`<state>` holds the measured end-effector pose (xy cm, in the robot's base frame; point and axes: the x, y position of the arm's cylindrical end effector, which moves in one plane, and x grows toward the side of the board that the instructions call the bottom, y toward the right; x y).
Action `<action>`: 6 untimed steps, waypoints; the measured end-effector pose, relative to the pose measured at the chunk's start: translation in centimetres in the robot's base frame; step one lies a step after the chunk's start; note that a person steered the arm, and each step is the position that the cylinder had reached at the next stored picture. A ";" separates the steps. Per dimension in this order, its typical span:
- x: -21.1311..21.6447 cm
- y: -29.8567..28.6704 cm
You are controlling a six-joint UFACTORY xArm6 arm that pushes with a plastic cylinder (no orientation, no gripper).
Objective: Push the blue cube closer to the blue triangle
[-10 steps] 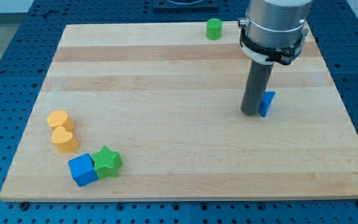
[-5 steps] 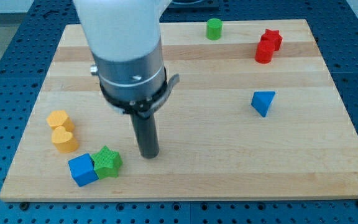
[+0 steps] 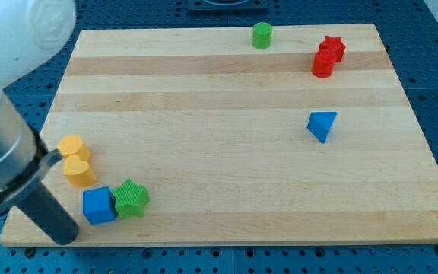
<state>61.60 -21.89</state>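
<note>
Blue cube (image 3: 99, 205) sits square-on, touching green star (image 3: 131, 199), my tip (image 3: 65, 237) just left; no end effector

The arm is a bulky white housing, smooth and rounded, filling the view's upper left corner. Below it sits a wider cylindrical section in brushed grey metal, ringed at its lower edge by a black clamp collar with a small protruding tab. From that collar a straight dark grey rod, plain and matte, runs down to my tip (image 3: 65, 237), which is blunt and round.
</note>
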 end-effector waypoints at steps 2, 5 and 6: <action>-2.0 1.4; -3.8 5.9; -5.6 7.6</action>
<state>56.01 -14.32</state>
